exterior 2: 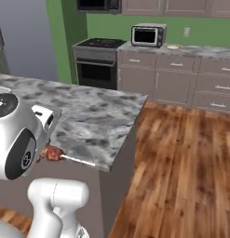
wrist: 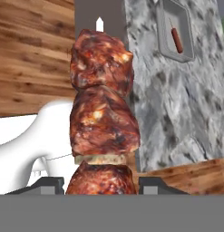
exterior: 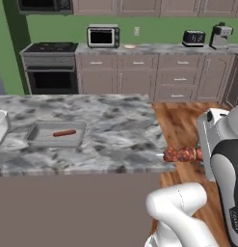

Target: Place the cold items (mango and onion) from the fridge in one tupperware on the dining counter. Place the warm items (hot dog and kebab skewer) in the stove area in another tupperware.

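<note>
Hand view: my gripper [wrist: 100, 185] is clamped on the kebab skewer [wrist: 102, 122], meat chunks stacked right between my finger tips [wrist: 46, 185].

I hold the skewer level just off the near corner of the marble dining counter [exterior: 115, 130], its pale tip reaching over that edge in the right base view. On the counter, well apart from the corner, sits a grey tupperware [exterior: 38, 140] with the hot dog [exterior: 64, 132] lying inside it.

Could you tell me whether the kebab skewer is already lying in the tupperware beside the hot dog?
No, the tupperware on the counter holds the hot dog alone, while the kebab skewer is held off the counter's edge.
</note>
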